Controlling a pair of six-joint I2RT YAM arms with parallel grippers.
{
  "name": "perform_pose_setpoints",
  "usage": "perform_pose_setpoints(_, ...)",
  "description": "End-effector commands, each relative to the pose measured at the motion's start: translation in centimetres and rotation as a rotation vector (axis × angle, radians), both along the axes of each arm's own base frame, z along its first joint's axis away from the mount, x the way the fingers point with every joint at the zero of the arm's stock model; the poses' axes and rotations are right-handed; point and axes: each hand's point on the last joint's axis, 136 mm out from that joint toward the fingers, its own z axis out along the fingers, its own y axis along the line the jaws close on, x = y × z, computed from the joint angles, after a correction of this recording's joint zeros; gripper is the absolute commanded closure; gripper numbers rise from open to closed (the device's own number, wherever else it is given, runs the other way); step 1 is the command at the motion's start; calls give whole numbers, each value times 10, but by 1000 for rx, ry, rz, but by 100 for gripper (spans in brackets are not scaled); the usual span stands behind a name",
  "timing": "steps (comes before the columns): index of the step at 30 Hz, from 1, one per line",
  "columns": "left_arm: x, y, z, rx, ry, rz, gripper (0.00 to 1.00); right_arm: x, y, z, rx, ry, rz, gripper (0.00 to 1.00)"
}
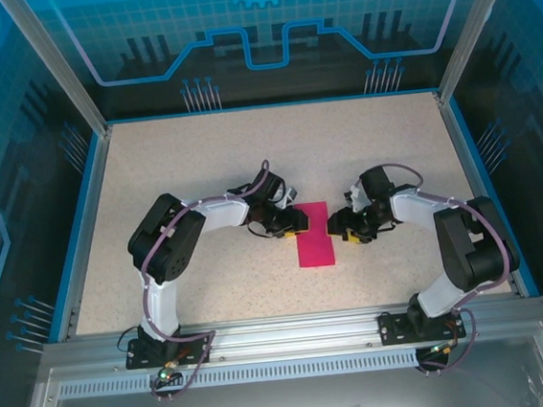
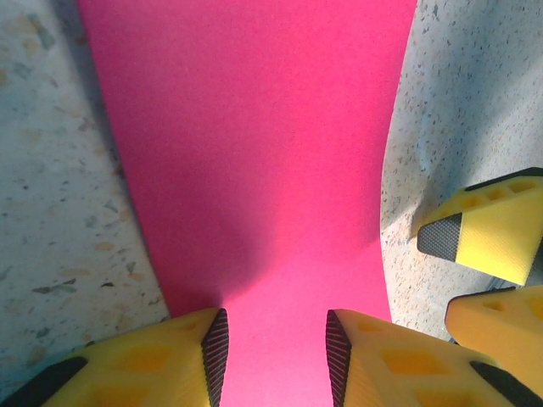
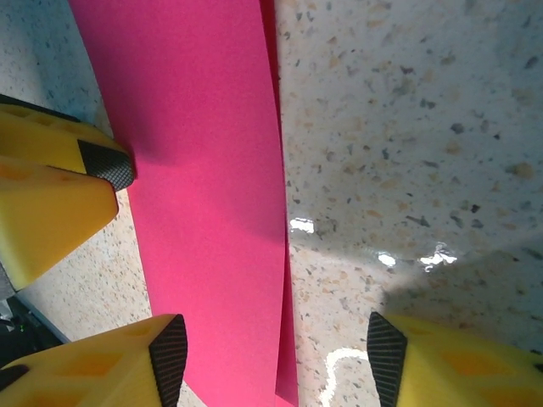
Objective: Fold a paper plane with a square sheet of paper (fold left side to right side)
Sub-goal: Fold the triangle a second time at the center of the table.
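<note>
Yellow fingers (image 2: 373, 365) stand spread on your left gripper (image 2: 276, 348), ten o'clock, and right gripper (image 3: 277, 360), two o'clock; uneven pressure could skew the pink sheet (image 1: 315, 243).

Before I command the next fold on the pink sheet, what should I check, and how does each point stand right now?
1. The sheet of paper is folded to a narrow rectangle, lying on the table: ok.
2. Long edges matched: not ok, a lower layer peeks out along one side.
3. The left pincer is open, astride the paper: ok.
4. The right pincer is open, one finger over paper, one over table: ok.
5. Crease pressed sharp: cannot tell.
</note>
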Motion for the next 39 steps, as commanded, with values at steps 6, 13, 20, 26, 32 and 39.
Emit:
perform_pose_setpoints(6,-11,6,-5,48,21,1,61,-8,12,-1,70,112,-9,49)
perform_pose_setpoints(13,-12,6,-5,44,19,-1,61,-20,18,-9,75,150,4,55)
perform_pose_setpoints(20,-11,7,-6,40,19,6,61,-25,20,-13,72,172,7,60)
perform_pose_setpoints(26,-12,7,-7,40,21,6,61,-30,25,-16,84,190,22,60)
perform_pose_setpoints(32,-12,7,-6,38,19,5,61,-29,31,-16,108,187,20,61)
perform_pose_setpoints(39,-11,5,-2,30,9,2,61,-25,33,-9,121,164,18,64)
